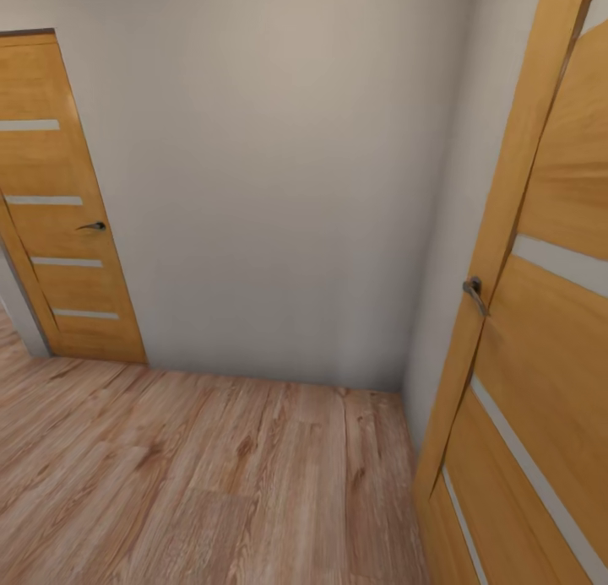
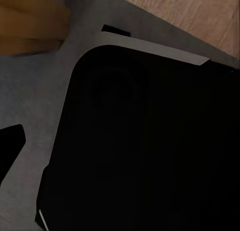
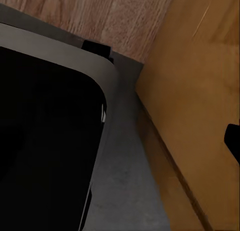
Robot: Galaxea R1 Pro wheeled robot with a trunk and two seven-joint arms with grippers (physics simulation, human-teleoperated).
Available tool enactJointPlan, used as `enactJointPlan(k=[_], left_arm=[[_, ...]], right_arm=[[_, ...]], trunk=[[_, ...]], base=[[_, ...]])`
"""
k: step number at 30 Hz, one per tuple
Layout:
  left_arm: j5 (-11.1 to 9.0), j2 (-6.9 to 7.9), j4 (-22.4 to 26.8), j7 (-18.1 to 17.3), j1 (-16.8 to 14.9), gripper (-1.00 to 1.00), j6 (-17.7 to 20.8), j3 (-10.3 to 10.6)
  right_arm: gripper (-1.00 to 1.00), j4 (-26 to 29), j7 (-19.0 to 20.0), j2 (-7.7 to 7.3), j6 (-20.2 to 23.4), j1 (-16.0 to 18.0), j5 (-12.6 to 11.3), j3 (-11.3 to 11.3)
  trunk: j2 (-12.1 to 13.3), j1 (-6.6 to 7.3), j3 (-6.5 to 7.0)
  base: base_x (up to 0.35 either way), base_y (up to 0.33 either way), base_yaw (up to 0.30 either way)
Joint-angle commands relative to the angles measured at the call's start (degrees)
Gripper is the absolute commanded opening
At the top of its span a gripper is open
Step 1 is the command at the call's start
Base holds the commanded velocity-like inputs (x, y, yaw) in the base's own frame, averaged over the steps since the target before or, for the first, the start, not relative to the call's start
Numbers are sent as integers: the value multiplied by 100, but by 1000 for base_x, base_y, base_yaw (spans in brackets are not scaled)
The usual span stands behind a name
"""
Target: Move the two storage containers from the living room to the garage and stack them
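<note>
The two storage containers are out of view, and so are the living room and the garage. I am in a narrow hallway with a light wood-plank floor (image 1: 194, 475) and a plain grey wall (image 1: 279, 188) straight ahead. In the left wrist view a dark fingertip (image 2: 7, 146) of my left gripper pokes in at the edge, above my own black and grey base (image 2: 150, 141). In the right wrist view a dark fingertip (image 3: 232, 141) shows against an orange wooden door (image 3: 200, 81), beside my base (image 3: 45, 141). Nothing is visible in either gripper.
A closed orange wooden door (image 1: 63, 222) with a dark handle (image 1: 93, 226) stands at the far left. A second wooden door (image 1: 540, 315) with a metal handle (image 1: 475, 291) is very close on my right. The wall meets it in a corner ahead.
</note>
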State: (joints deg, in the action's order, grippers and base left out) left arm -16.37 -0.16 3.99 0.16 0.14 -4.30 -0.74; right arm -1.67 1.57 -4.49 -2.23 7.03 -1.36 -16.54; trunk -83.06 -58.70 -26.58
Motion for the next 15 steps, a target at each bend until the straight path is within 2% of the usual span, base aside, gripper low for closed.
enactJointPlan(k=[1,15], left_arm=[[-24,-1,6,2,2,100,-10,-5],[-24,7,6,9,2,100,-10,-5]], right_arm=[[100,-18,17,0,-23,8,-14,-25],[100,-18,16,0,-23,8,-14,-25]], trunk=[[-2,-3,-5],[-2,-3,-5]], base=[[320,0,0],[322,0,0]])
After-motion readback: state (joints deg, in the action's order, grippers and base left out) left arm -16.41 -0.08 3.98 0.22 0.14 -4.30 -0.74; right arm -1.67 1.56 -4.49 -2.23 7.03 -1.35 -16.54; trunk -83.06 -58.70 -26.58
